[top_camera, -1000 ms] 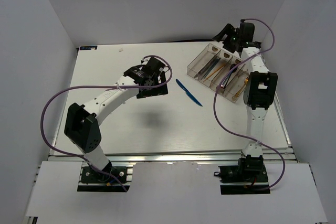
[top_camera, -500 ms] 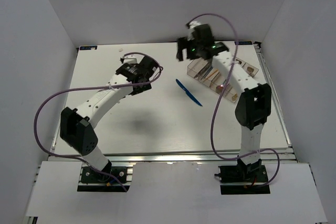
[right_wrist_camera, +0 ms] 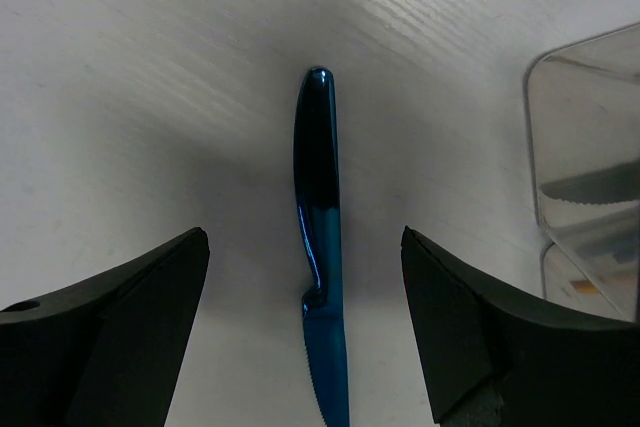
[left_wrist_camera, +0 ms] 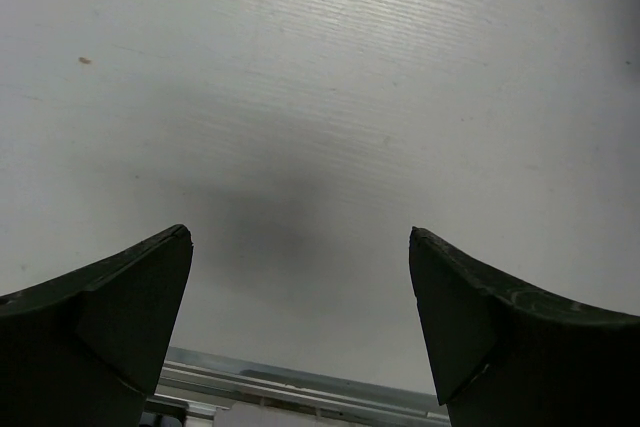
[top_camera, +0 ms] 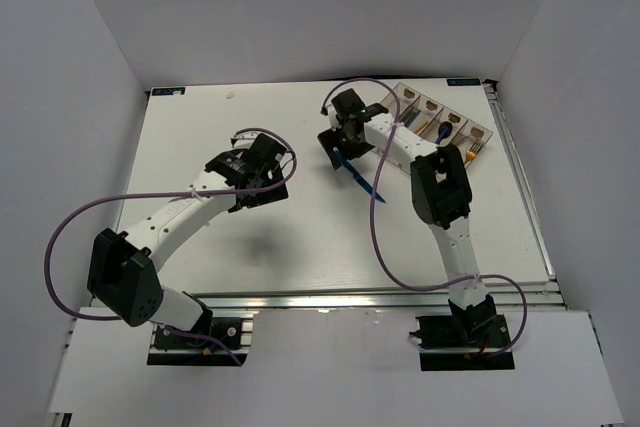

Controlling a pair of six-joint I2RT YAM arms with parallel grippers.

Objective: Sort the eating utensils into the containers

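right tool [right_wrist_camera: 304, 235] spread wide, over blue knife [right_wrist_camera: 318, 162]

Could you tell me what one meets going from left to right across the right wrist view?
One black finger → blue knife → the other black finger. The tray at the right edge overlaps that finger, so it is left out.

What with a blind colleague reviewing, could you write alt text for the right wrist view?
A blue knife lies on the white table, centred between the fingers of the open right gripper. A clear tray shows at right.
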